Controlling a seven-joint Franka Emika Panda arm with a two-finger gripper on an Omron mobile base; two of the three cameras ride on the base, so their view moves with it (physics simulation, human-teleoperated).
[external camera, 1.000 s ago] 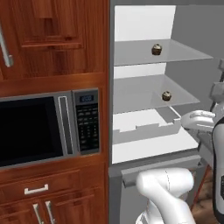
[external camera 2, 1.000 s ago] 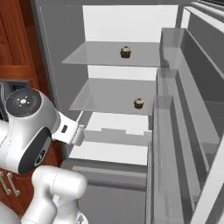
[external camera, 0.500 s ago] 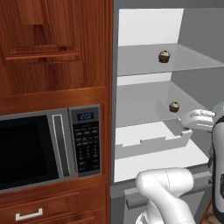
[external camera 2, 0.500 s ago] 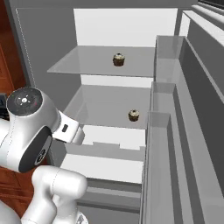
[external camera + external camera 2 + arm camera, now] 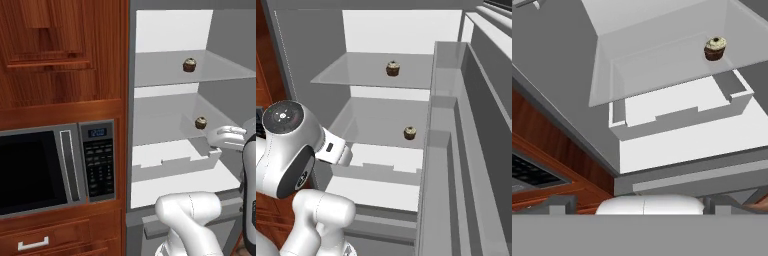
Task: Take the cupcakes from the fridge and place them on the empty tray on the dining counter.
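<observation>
The fridge stands open, white inside with glass shelves. One of the cupcakes sits on the upper shelf, also seen from the right. The other cupcake rests on the shelf below and appears at the upper right of the hand view, seen from slightly above on the glass. My gripper hovers at the fridge opening, just below and right of the lower cupcake, apart from it. Its fingertips stand wide apart, so my gripper is open and holds nothing. The tray and the dining counter are out of view.
A white drawer sits under the lower shelf. The open fridge door with its grey bins runs along the right. Left of the fridge are a black-windowed microwave and reddish wooden cabinets.
The whole picture has shifted and grown, so the cameras moved with the base towards the fridge. Both cupcakes stay on their shelves. The gripper has stayed open.
</observation>
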